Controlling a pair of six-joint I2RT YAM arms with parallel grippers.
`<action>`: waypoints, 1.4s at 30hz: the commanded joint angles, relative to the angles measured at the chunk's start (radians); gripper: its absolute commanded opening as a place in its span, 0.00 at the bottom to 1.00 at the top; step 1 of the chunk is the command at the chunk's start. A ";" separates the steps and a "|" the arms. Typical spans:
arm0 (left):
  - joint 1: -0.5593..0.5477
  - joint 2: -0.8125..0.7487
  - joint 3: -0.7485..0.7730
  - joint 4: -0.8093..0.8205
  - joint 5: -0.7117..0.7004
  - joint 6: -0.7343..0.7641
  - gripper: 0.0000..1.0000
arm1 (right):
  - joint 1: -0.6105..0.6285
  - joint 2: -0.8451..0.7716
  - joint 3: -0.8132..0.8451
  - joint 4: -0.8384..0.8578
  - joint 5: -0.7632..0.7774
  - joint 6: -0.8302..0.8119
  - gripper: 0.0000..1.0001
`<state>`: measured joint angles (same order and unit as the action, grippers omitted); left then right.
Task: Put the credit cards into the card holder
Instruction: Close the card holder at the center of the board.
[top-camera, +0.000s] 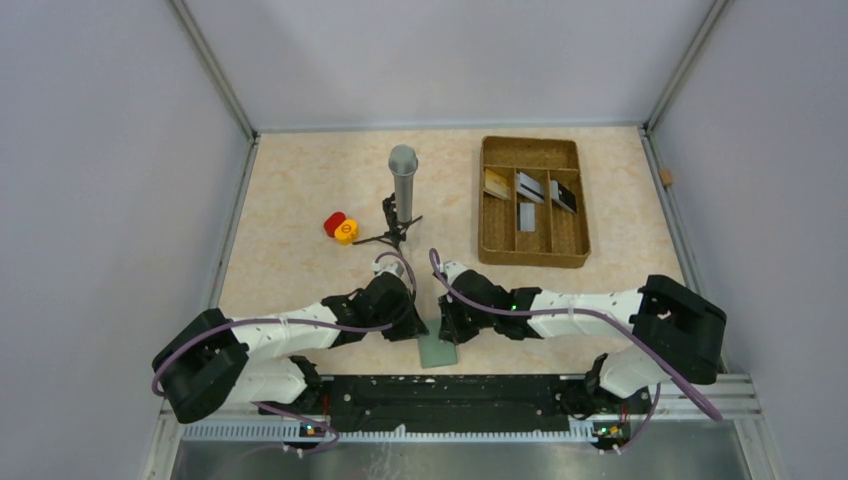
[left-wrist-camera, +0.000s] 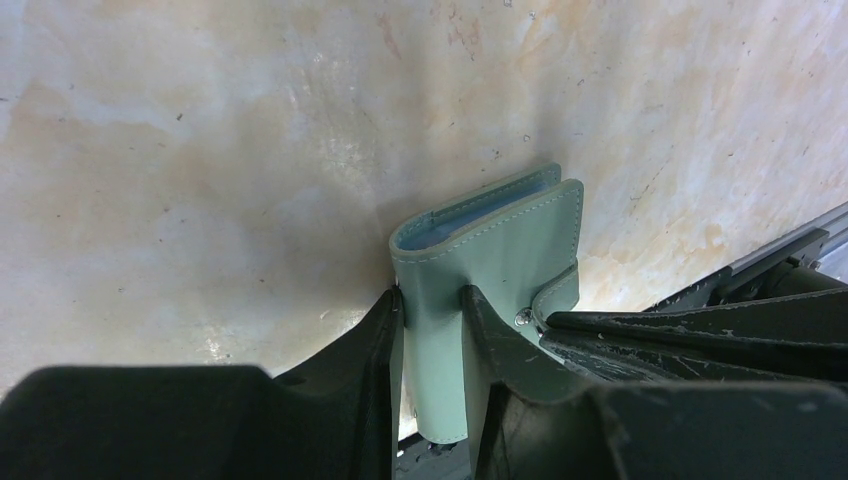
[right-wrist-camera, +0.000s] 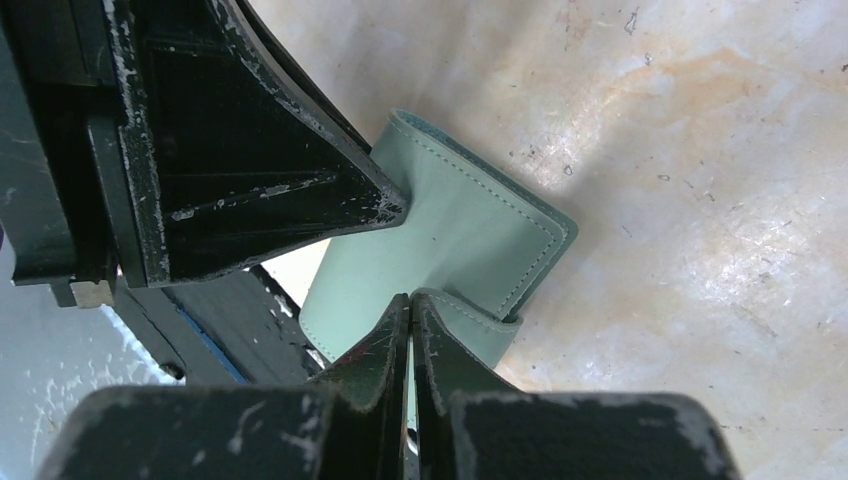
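Your left pincer (left-wrist-camera: 432, 300) narrow, clamping card holder (left-wrist-camera: 500, 235) between both fingers at table (top-camera: 290, 260) near edge; your right pincer (right-wrist-camera: 411, 300) pinched tight on its closing tab (right-wrist-camera: 465, 318).

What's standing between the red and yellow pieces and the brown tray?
A grey cylinder, upright on a small black tripod; the top view shows it.

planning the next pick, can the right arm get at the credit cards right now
Probably not yet: the right end effector is shut on the tab of the card holder. Once released, the way to the credit cards in the tray looks free.
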<state>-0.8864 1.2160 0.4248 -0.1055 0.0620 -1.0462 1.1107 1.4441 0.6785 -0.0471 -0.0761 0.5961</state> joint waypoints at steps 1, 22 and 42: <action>-0.006 0.050 -0.024 -0.098 -0.082 0.026 0.29 | 0.015 0.015 -0.007 0.066 -0.006 0.006 0.00; -0.006 0.038 -0.032 -0.102 -0.090 0.020 0.28 | 0.028 0.023 -0.039 0.088 0.003 0.027 0.00; -0.006 0.032 -0.035 -0.117 -0.104 0.009 0.28 | 0.046 -0.013 -0.190 0.170 0.052 0.145 0.00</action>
<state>-0.8909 1.2179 0.4263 -0.1040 0.0505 -1.0504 1.1305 1.4425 0.5480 0.1944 -0.0284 0.7109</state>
